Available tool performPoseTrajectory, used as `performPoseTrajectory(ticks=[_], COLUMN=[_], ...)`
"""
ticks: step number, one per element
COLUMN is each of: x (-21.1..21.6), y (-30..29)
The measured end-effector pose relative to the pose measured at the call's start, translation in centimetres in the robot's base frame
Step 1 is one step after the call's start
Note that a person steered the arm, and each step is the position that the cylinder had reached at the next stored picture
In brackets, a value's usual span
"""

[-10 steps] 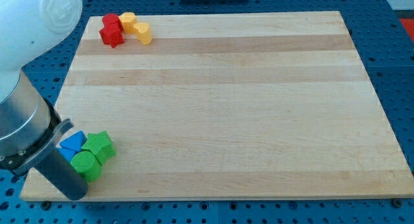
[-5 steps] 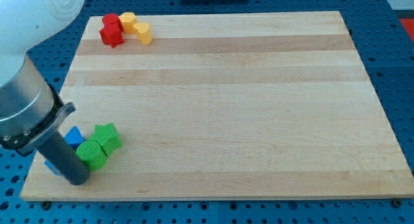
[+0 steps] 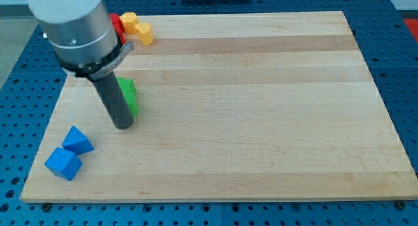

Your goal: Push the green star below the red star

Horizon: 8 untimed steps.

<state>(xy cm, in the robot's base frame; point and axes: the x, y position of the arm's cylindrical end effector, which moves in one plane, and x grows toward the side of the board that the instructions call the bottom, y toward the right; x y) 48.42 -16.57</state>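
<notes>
My tip (image 3: 123, 125) against green block (image 3: 130, 95), wide bare board (image 3: 261, 121) rightward; no pincer visible.

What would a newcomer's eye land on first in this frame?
First, the big grey arm with its dark rod in the view's upper left, my tip resting on the wooden board just left of a green block, partly hidden behind the rod. Next, two blue blocks sit together near the view's bottom left corner. At the top left, yellow blocks adjoin a red block mostly hidden by the arm.
</notes>
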Motion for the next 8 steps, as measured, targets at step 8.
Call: performPoseTrajectory(ticks=[8], x=[-12.6], y=[-7.4])
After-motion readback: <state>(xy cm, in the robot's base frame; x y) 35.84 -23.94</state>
